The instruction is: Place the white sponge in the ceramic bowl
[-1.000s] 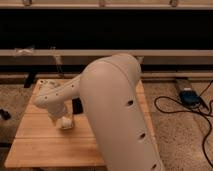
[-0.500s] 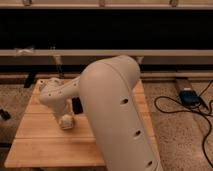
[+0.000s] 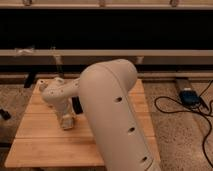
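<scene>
My white arm (image 3: 112, 110) fills the middle of the camera view and bends left over the wooden table (image 3: 40, 142). The gripper (image 3: 67, 121) points down at the table's left-middle and reaches the tabletop. A pale lump sits at its tip; I cannot tell whether that is the white sponge or part of the gripper. The ceramic bowl is not in view; the arm hides much of the table. A black block (image 3: 77, 105) shows partly, just right of the gripper and behind the arm.
A dark low shelf with a pale rail (image 3: 150, 52) runs behind the table. On the speckled floor at the right lie a blue device (image 3: 189, 96) and black cables (image 3: 172, 107). A dark object (image 3: 4, 114) sits at the left edge.
The wrist has shifted slightly to the right. The gripper has moved lower and slightly to the right over the table.
</scene>
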You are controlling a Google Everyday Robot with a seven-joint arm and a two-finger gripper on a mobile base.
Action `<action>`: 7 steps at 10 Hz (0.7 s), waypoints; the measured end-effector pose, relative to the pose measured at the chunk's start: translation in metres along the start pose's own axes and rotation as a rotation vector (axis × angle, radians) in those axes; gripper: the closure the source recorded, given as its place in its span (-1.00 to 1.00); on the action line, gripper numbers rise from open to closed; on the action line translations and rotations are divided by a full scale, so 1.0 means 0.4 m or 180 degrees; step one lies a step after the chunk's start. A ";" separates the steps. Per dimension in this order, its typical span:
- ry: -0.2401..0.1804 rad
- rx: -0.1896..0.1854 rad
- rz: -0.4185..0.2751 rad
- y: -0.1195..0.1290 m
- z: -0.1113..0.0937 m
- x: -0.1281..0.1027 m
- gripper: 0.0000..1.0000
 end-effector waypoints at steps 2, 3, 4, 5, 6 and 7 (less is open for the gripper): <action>0.0012 -0.0031 -0.0006 -0.005 -0.013 0.003 0.34; 0.0015 -0.0104 -0.0020 -0.002 -0.040 0.008 0.57; 0.0000 -0.0149 -0.0025 -0.006 -0.064 0.010 0.71; -0.0036 -0.0210 -0.0035 -0.012 -0.102 0.011 0.89; -0.0103 -0.0285 -0.0047 -0.018 -0.165 0.006 1.00; -0.0148 -0.0314 -0.0039 -0.033 -0.208 -0.002 1.00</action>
